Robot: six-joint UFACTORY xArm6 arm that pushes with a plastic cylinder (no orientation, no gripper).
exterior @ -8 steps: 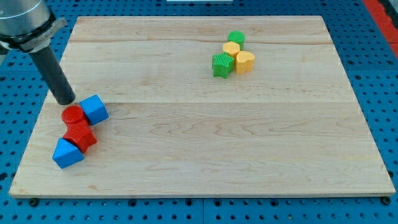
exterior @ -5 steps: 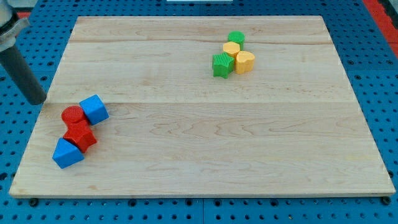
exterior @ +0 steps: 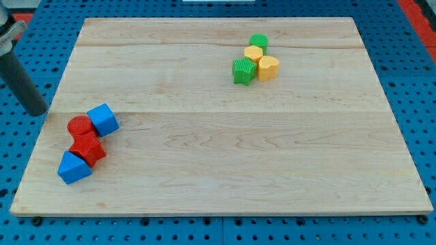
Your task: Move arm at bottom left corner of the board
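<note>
My tip (exterior: 37,111) is at the view's left, just off the wooden board's (exterior: 225,170) left edge, over the blue pegboard. It stands apart from the blocks, left of and slightly above a cluster near the board's lower left: a blue cube (exterior: 103,119), a red cylinder (exterior: 80,126), a red block (exterior: 87,148) and a blue triangular block (exterior: 73,167), all touching in a chain.
A second cluster sits at the upper right of centre: a green cylinder (exterior: 258,41), a yellow hexagonal block, a yellow heart-shaped block (exterior: 268,67) and a green star-shaped block (exterior: 243,71). Blue pegboard (exterior: 17,156) surrounds the board.
My tip has moved left from beside the red cylinder and blue cube, off the board's left edge. No block has moved.
</note>
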